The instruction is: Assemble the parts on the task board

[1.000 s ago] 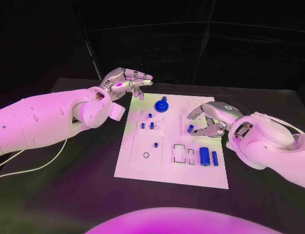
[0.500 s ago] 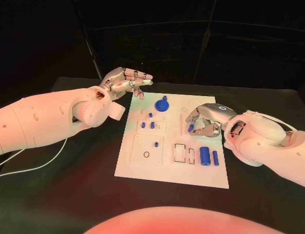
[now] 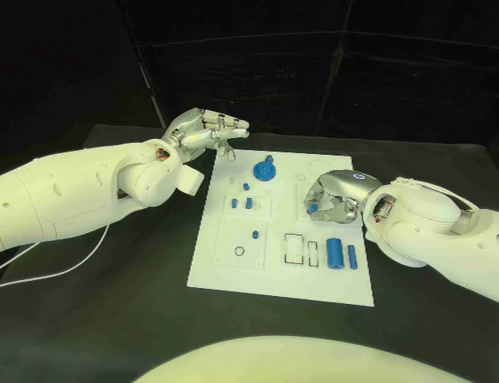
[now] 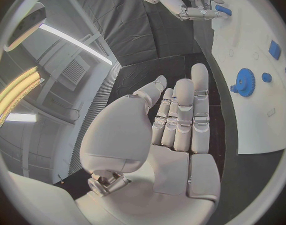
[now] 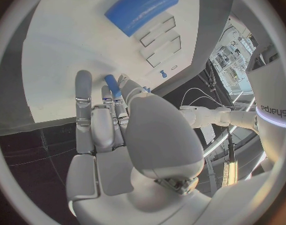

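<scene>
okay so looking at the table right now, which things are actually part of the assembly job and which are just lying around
Part of the job:
- task board
- blue gear
- large blue cylinder
- small blue peg, between the open fingers of the right robot hand
- left robot hand, holding nothing

Just lying about:
- white cable on the black table

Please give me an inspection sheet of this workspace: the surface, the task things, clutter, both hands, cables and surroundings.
Surface: black table, with the white task board in its middle.
Task things: blue gear stands at the board's far end; small blue pegs stand below it; a large blue cylinder and a thin blue bar lie near the board's right edge.
Clutter: nothing seen.
Hands: left hand hovers beyond the board's far-left corner, holding nothing; right hand closes in around a small blue peg on the board.
Cables: white cable trails on the table under the left arm.
Surroundings: dark panels behind the table.
</scene>
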